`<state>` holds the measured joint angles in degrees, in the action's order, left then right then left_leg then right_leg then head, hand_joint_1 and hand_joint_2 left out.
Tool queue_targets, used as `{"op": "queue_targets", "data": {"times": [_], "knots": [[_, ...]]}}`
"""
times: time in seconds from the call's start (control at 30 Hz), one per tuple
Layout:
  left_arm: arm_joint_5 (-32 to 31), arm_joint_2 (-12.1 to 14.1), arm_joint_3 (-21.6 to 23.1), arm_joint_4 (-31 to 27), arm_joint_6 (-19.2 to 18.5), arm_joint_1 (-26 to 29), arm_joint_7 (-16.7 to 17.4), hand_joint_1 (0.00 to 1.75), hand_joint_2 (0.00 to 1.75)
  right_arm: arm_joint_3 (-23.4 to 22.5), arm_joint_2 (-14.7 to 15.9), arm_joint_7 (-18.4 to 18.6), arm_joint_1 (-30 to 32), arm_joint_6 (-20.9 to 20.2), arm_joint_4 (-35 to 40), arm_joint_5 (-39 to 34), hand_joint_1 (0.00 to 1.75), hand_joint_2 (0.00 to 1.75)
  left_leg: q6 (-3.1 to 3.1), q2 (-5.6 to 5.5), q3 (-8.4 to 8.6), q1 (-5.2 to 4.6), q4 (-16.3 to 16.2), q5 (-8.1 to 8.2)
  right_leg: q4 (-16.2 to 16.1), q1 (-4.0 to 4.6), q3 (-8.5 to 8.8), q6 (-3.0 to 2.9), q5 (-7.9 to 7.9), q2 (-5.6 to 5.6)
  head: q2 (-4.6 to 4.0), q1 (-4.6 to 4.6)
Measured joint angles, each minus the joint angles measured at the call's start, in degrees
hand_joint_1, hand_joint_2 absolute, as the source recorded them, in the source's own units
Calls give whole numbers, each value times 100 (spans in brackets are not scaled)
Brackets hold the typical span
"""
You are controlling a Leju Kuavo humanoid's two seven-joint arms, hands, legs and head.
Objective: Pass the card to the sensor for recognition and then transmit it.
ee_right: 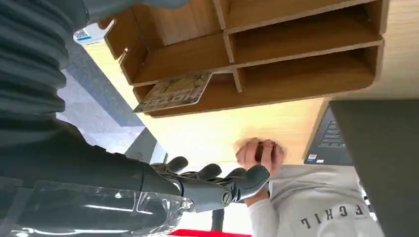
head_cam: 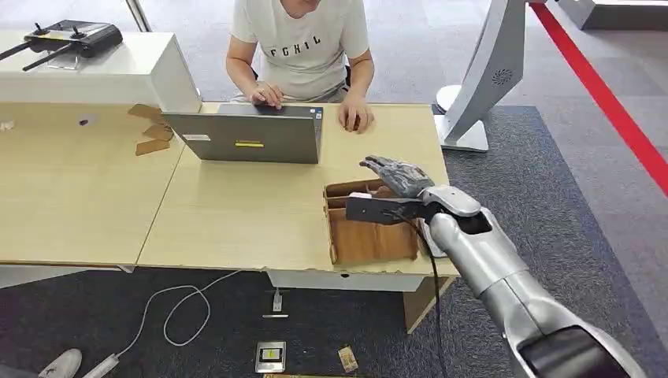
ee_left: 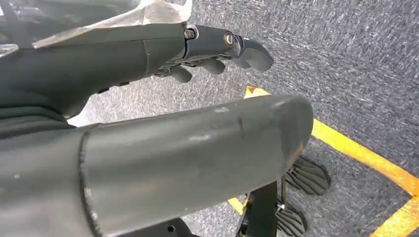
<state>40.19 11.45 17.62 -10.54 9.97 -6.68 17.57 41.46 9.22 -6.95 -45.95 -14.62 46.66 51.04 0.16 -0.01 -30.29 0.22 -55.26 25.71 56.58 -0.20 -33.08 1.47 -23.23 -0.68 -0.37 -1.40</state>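
Observation:
A printed card [ee_right: 173, 92] leans at a slant in the end compartment of the wooden divided tray [head_cam: 370, 240], which stands at the table's near right. My right hand [head_cam: 398, 175] hovers over the far end of that tray, fingers stretched out and apart, holding nothing. In the right wrist view the right hand [ee_right: 217, 182] is above the table just beyond the tray, and the card sits a short way off. My left hand [ee_left: 212, 47] hangs over the carpet with its fingers loosely extended and nothing in them. A white device with a printed code [ee_right: 85, 33] lies beside the tray.
A person [head_cam: 303, 43] sits at the far side behind a grey laptop [head_cam: 252, 135], one hand [head_cam: 354, 116] resting on the table near my right hand. Cardboard scraps [head_cam: 151, 130] lie at the left. A white cable [head_cam: 177, 311] and small items lie on the floor below.

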Motion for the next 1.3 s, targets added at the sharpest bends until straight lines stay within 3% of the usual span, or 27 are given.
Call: {"op": "queue_targets", "data": {"times": [0.57,1.3], "knots": [[105,-24,68,0,81,-7,-35,0,0,41,131,-2,-136,396,-345,85,0,175,0,0,0,0,0,0,0,0,0,-1,0,0,0,0],[147,-44,199,0,111,-9,0,0,0,41,122,-125,-140,439,-597,55,0,175,0,0,0,0,0,0,0,0,1,-1,1,0,0,-2]]}}
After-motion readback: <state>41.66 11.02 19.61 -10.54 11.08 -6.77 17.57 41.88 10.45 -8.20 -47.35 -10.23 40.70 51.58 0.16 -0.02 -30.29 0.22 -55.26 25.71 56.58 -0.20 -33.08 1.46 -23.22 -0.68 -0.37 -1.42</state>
